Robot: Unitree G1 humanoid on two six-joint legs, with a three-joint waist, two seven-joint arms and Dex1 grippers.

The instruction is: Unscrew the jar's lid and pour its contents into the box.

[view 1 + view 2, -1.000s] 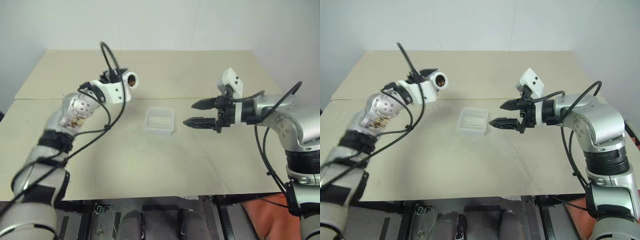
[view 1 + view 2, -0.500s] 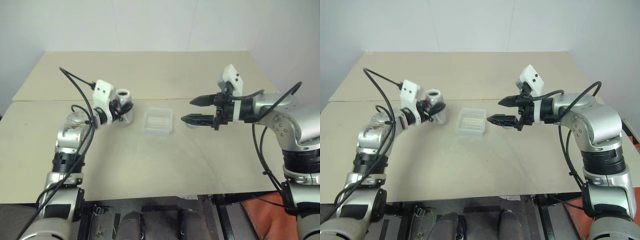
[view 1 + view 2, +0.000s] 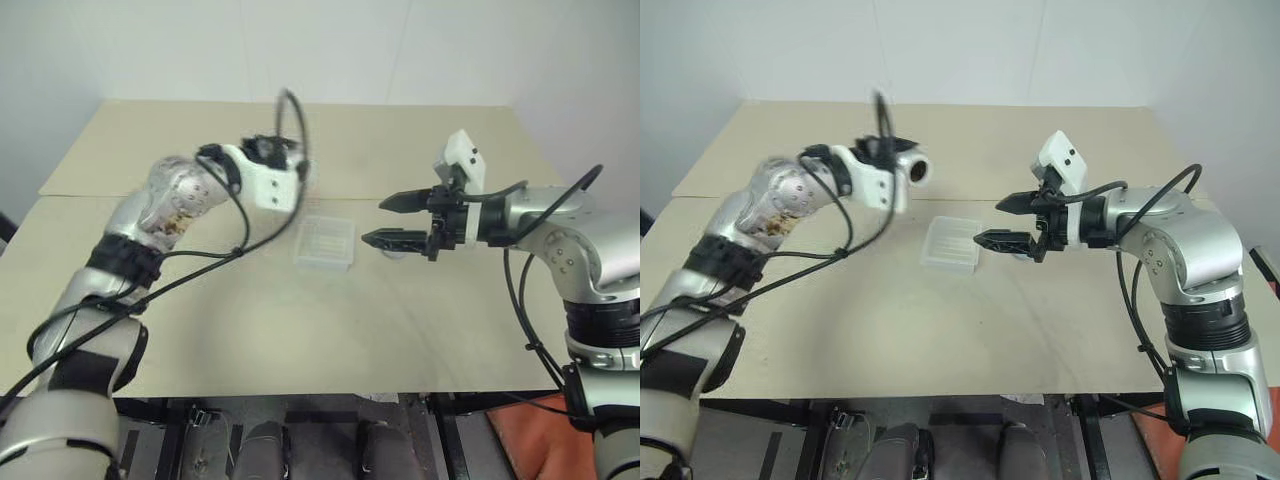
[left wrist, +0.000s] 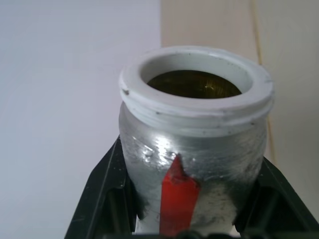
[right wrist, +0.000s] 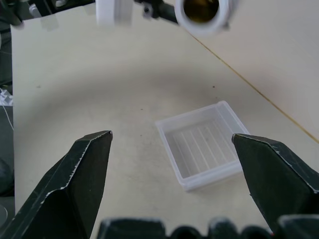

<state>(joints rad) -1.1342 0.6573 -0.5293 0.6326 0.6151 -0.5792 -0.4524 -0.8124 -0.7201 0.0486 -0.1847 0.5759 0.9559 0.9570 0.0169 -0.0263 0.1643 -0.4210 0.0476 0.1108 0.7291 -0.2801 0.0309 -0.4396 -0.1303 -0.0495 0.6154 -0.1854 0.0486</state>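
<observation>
Holding, left gripper (image 3: 902,172): its black fingers (image 4: 107,194) are clamped on the jar (image 4: 194,144), one on each side of the silvery body, raised above the table (image 3: 300,330) a little to the left of the box (image 3: 325,243).
Jar, left wrist view: mouth uncapped, white threaded rim, a brownish dark inside, red stripe running up the side facing the camera; the contents cannot be made out as a separate piece.
Jar, right eye view: lying about level in the air, its open mouth turned right, toward the other arm.
Jar, right wrist view: a white ring with a brown centre (image 5: 202,11), facing the right gripper across the table.
Right gripper (image 3: 388,220): jaws spread wide with nothing between them, held above the table just right of the box, pointing left.
Box: clear shallow tray resting flat on the table between the two grippers; the right wrist view shows ribs along its floor and nothing lying inside.
Lid: a small grey shape on the table beneath the right gripper may be it; too hidden to tell.
</observation>
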